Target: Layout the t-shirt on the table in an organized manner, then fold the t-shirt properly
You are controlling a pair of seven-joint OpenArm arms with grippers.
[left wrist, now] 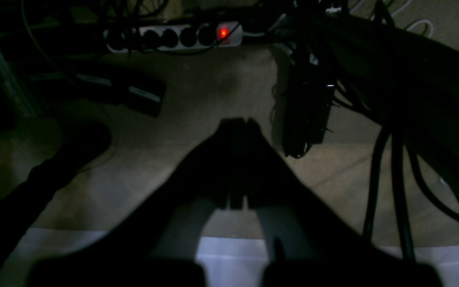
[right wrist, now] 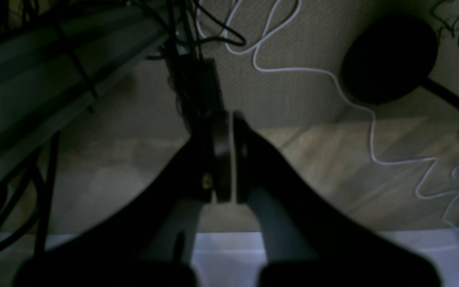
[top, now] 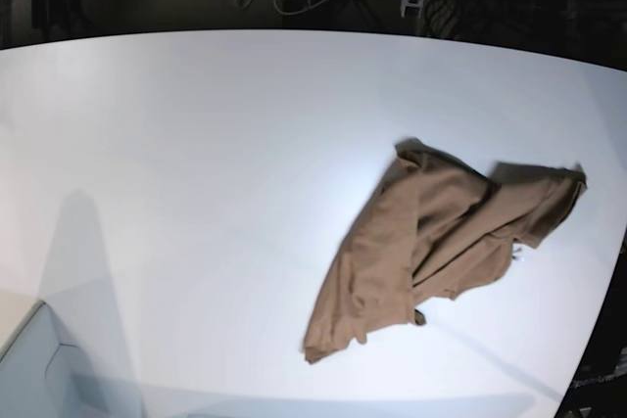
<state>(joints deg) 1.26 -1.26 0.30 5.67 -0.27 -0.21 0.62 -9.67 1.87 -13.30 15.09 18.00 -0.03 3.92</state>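
The t-shirt (top: pixel 441 242) lies crumpled and bunched on the right side of the white counter (top: pixel 196 163) in the base view, nowhere near flat. Both the left end effector (left wrist: pixel 237 121) and right end effector (right wrist: pixel 227 115) are pressed closed, empty, off the counter's edge. The robot would do best to open them, grip two separate hem or shoulder corners, and draw the cloth taut before any fold.

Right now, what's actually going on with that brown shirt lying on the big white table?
Nothing is handling it at this moment. The t-shirt lies crumpled and bunched on the table, toward one side, not yet spread out or folded. Both arms hang off the table's edge, pointing at the floor: the left claw and the right claw are shut and empty.
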